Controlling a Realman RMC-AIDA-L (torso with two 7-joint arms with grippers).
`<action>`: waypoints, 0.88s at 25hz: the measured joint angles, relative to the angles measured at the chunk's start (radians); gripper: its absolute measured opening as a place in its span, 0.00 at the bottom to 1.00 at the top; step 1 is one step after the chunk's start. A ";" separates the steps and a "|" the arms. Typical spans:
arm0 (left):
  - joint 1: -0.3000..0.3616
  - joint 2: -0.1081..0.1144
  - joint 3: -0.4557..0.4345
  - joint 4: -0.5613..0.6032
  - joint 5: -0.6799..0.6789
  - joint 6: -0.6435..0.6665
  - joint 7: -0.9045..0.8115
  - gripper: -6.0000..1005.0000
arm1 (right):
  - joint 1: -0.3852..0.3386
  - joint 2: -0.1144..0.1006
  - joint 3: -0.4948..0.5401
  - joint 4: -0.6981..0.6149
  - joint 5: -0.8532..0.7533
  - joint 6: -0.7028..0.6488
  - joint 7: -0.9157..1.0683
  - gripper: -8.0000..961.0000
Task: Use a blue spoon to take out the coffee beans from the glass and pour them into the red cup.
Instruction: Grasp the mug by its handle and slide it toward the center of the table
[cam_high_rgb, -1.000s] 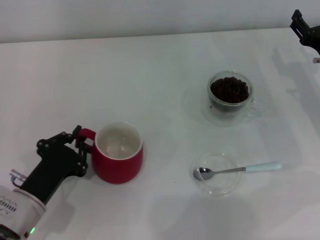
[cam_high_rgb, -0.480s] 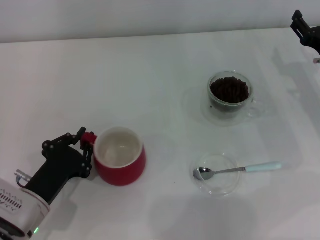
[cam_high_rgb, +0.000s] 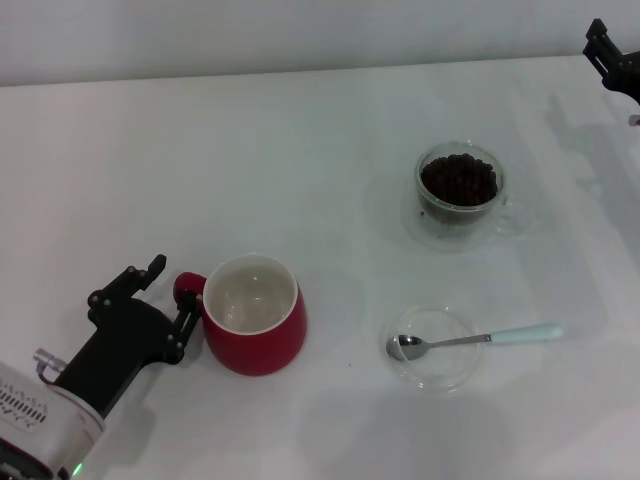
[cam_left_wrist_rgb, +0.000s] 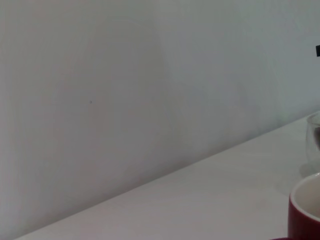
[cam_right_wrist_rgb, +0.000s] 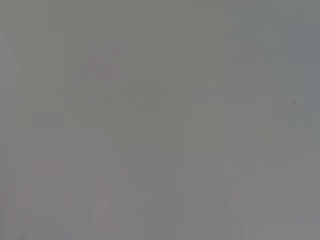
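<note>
The red cup (cam_high_rgb: 255, 335) stands empty at the front left of the white table; its rim also shows in the left wrist view (cam_left_wrist_rgb: 306, 207). My left gripper (cam_high_rgb: 172, 297) is opening at the cup's red loop handle, one finger on each side of it. The glass (cam_high_rgb: 460, 215) with the coffee beans (cam_high_rgb: 459, 180) stands at the back right. The blue spoon (cam_high_rgb: 470, 341) lies with its bowl on a flat saucer, handle pointing right. My right gripper (cam_high_rgb: 612, 55) is parked at the far right corner, away from everything.
The clear glass saucer (cam_high_rgb: 432, 375) lies in front of the glass, to the right of the red cup. A pale wall rises behind the table (cam_high_rgb: 300, 150). The right wrist view shows only a plain grey surface.
My left gripper has slid the red cup by its handle to the right and a little toward the front. The glass, the spoon and the right arm have not moved.
</note>
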 joint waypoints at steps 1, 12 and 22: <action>0.004 0.000 -0.001 0.002 -0.001 0.000 0.000 0.36 | 0.000 0.000 0.000 0.000 0.000 0.000 0.000 0.87; 0.061 0.004 -0.009 0.025 -0.004 0.011 -0.001 0.57 | -0.003 0.000 0.000 0.000 -0.002 -0.002 0.000 0.87; 0.134 0.009 -0.006 0.009 -0.004 0.137 -0.035 0.89 | -0.011 -0.007 -0.012 -0.001 -0.021 -0.009 0.037 0.87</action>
